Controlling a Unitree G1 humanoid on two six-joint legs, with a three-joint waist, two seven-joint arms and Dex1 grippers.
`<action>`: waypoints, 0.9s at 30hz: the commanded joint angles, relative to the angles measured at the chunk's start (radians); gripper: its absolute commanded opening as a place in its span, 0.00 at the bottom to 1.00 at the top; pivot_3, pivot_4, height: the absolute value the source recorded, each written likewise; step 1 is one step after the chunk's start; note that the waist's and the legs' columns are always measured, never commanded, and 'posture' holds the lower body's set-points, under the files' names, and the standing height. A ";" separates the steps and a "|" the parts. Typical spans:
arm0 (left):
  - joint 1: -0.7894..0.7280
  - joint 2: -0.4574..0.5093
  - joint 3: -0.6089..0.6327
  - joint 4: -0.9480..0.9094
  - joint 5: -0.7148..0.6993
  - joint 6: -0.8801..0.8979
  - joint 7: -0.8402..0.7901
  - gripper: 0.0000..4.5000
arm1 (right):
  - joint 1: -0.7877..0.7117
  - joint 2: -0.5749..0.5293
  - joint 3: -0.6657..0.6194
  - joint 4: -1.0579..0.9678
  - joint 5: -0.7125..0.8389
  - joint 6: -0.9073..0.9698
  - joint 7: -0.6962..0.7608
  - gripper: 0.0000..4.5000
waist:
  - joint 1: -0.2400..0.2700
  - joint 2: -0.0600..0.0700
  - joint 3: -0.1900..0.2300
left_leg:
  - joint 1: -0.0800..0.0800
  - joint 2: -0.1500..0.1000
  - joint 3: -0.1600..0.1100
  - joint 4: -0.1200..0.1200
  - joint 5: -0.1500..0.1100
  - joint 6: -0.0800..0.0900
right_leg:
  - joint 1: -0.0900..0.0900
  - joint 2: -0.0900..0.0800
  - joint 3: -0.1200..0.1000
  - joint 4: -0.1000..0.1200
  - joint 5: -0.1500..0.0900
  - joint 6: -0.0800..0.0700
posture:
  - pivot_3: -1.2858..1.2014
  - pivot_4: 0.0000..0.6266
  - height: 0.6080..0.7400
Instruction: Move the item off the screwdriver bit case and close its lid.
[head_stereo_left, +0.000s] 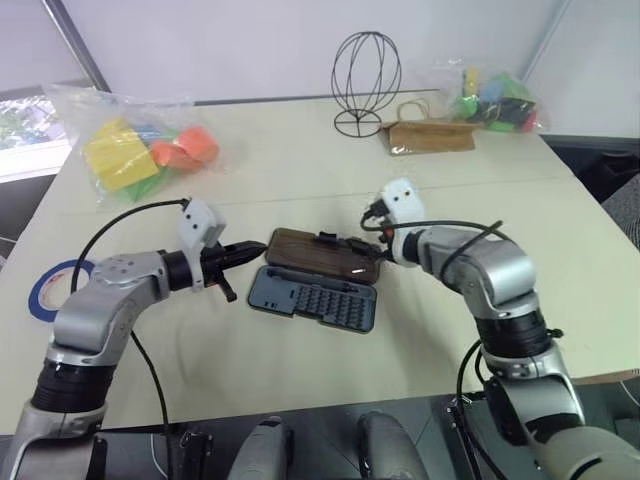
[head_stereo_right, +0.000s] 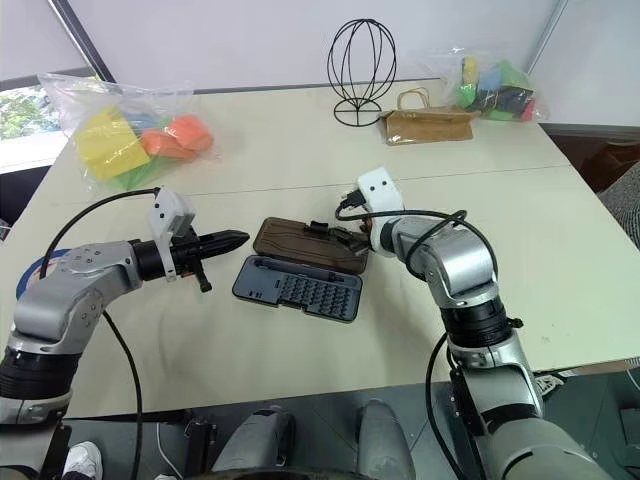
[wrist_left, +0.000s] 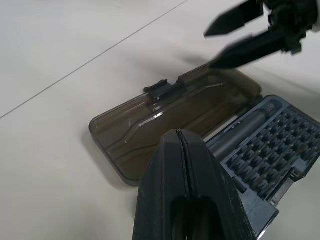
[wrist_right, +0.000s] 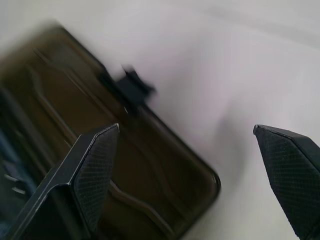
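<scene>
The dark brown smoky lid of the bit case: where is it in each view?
Left eye: dark brown smoky lid, centre, behind the grey-blue tray.
Right eye: centre.
Left wrist: middle.
Right wrist: left half.
Shared landmark: small black latch.

2 head views look down over the table; each wrist view sits close above the open screwdriver bit case, their shared ground

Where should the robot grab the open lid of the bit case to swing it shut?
Probably at the lid's right short end, near its far corner, coming from the right. The lid lies flat and open on the table, hinged along the tray, so that free corner lifts most easily. The open right gripper is nearest.
</scene>
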 joint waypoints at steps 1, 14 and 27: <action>0.011 0.002 0.026 -0.026 0.003 -0.026 0.003 0.00 | -0.018 -0.009 0.010 -0.021 -0.034 0.031 -0.020 0.99 | -0.002 0.000 0.000 | 0.000 0.000 0.000 0.000 0.000 0.000 | 0.000 0.000 0.000 0.000 0.000 0.000 | 0.52 0.24 1.00; 0.037 -0.007 0.016 -0.029 0.026 -0.056 0.023 0.00 | 0.019 0.061 -0.096 -0.046 -0.062 0.199 -0.102 0.99 | -0.003 0.000 0.000 | 0.000 0.000 0.000 -0.001 0.000 0.000 | -0.001 0.000 0.000 0.001 0.000 0.000 | 0.52 0.24 1.00; 0.036 -0.003 0.024 -0.034 0.047 -0.060 0.024 0.00 | 0.012 0.075 -0.074 -0.002 -0.076 0.176 -0.089 0.01 | 0.001 0.000 -0.001 | 0.000 -0.001 0.000 -0.001 0.000 0.000 | 0.000 0.000 0.000 0.001 0.000 0.000 | 0.52 0.24 1.00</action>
